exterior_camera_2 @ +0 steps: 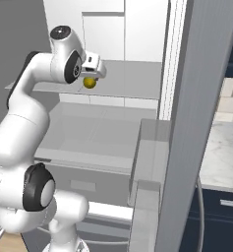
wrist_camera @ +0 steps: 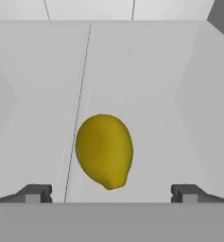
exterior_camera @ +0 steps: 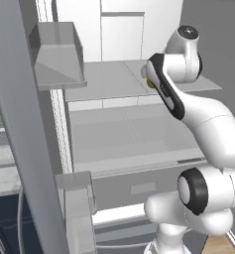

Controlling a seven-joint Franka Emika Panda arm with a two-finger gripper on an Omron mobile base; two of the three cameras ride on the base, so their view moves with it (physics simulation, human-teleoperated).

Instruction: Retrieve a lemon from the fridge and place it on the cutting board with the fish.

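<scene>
Looks light, firm, smooth-skinned lemon (wrist_camera: pixel 104 150) at twelve o'clock of wide-spread gripper (wrist_camera: pixel 111 194); best pinched across its narrow middle.

A white marbled stone countertop (exterior_camera_2: pixel 221 157) sat above dark navy cabinets (exterior_camera_2: pixel 214 221); a patch of light-brown wooden floor (exterior_camera: pixel 219 245) showed below.

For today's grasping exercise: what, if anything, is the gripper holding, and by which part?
Nothing. The gripper is open, and the lemon lies on the fridge shelf ahead of its spread fingertips, not gripped.
</scene>
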